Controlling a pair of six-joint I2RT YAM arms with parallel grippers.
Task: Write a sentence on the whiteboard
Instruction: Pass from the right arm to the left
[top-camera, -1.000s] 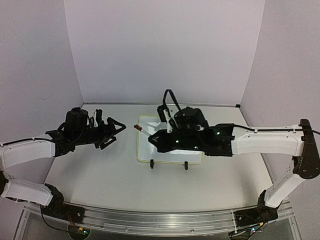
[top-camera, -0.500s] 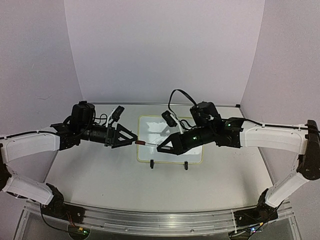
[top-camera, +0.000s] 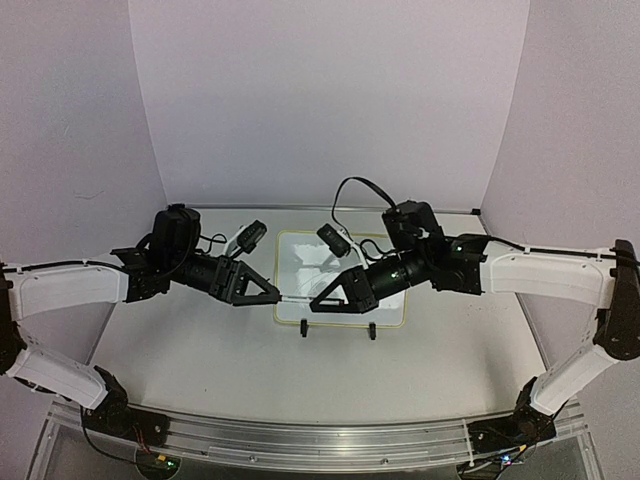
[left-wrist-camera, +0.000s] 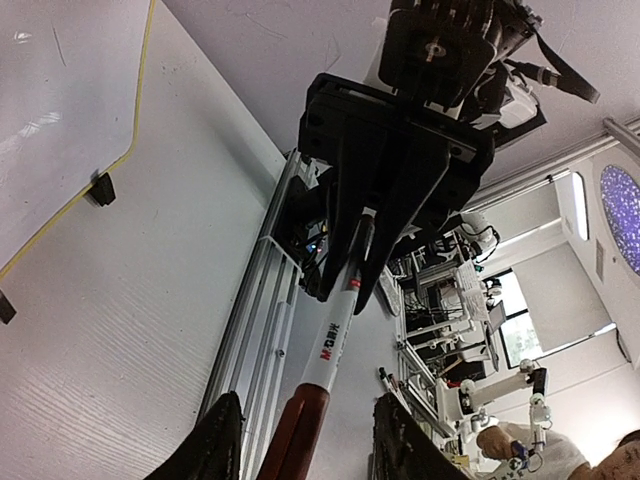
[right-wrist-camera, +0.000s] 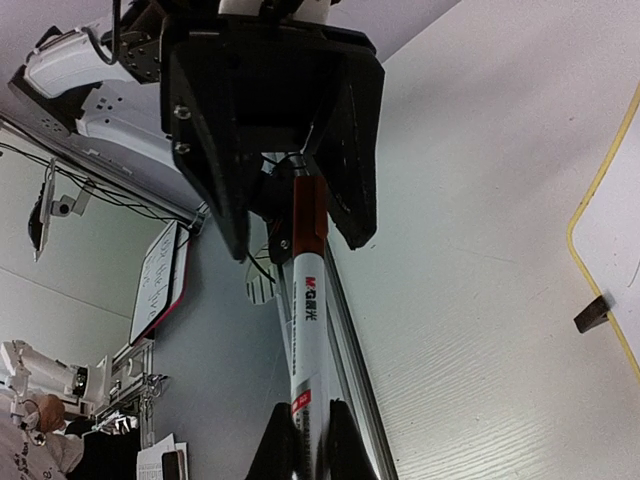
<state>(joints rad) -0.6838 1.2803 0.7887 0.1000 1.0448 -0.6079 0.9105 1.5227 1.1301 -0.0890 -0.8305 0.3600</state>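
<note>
The whiteboard (top-camera: 300, 252) lies flat at the table's middle, its pale-yellow frame showing; both arms cover part of it. No sentence shows on its visible surface. My right gripper (top-camera: 316, 299) is shut on a white marker (top-camera: 297, 297) and holds it level above the board's left front corner. The marker's red cap (left-wrist-camera: 300, 430) points left and sits between the fingers of my left gripper (top-camera: 274, 296). In the left wrist view a gap shows on each side of the cap, so that gripper is open. The right wrist view shows the marker's barrel (right-wrist-camera: 305, 320) pinched at its back end.
Two small black clips (top-camera: 304, 328) of the board's stand sit at its near edge. A metal rail (top-camera: 300, 440) runs along the table's front. White walls close in the back and both sides.
My left arm swung right and met the marker, and its jaws narrowed around the red cap. My right arm lifted off the board and turned the marker level, cap pointing left.
</note>
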